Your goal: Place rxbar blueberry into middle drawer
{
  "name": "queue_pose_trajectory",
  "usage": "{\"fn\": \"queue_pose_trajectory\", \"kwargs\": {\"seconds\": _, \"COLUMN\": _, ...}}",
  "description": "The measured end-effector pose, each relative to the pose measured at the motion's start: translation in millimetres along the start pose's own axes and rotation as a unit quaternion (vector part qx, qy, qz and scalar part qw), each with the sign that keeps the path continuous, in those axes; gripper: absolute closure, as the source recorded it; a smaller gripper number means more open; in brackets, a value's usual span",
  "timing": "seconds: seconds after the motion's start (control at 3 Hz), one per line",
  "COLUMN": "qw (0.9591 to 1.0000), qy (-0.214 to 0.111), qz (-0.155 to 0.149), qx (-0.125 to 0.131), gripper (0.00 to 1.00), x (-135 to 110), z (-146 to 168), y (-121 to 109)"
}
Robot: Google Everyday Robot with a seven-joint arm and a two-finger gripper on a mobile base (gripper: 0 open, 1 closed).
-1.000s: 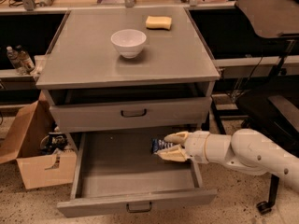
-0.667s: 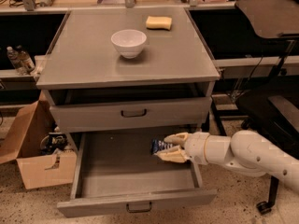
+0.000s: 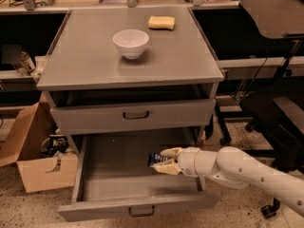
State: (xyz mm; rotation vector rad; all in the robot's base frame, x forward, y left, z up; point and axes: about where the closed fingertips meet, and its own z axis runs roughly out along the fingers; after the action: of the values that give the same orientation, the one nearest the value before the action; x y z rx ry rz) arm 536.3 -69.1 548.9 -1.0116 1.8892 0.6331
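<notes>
Camera view — the only one.

Gripper [image 3: 167, 160] low inside the open drawer [image 3: 114, 177], on an arm lying in from the right across the right side wall. Pale fingers [image 3: 171, 152] closed to a narrow gap, pinching the snack bar [image 3: 154, 159] between them.

Bar dark blue, sticking out leftward past the fingertips. Long axis apparently in line with the fingers and pointing toward the drawer's middle — partly hidden, so not certain. Over the grey floor, right of centre, within the walls. Touching the floor or just above it: cannot tell.

Judged: placing step nearly done, only the last lowering and letting go left. Straight down onto the floor, no wall underneath.

Bowl [image 3: 130, 42] and sponge [image 3: 161, 23] up on the cabinet top [image 3: 180, 61], well apart.
</notes>
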Motion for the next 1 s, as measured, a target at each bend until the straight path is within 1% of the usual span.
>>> {"fn": "queue_pose_trajectory", "kwargs": {"seconds": 0.33, "qw": 0.9995, "qy": 0.027, "qz": 0.011, "qx": 0.006, "gripper": 1.0, "x": 53, "z": 48, "y": -16}}
{"fn": "queue_pose_trajectory", "kwargs": {"seconds": 0.67, "qw": 0.9985, "qy": 0.053, "qz": 0.013, "qx": 0.01, "gripper": 1.0, "x": 83, "z": 75, "y": -28}}
{"fn": "queue_pose_trajectory", "kwargs": {"seconds": 1.0, "qw": 0.9967, "qy": 0.078, "qz": 0.016, "qx": 0.017, "gripper": 0.82, "x": 100, "z": 89, "y": -40}}
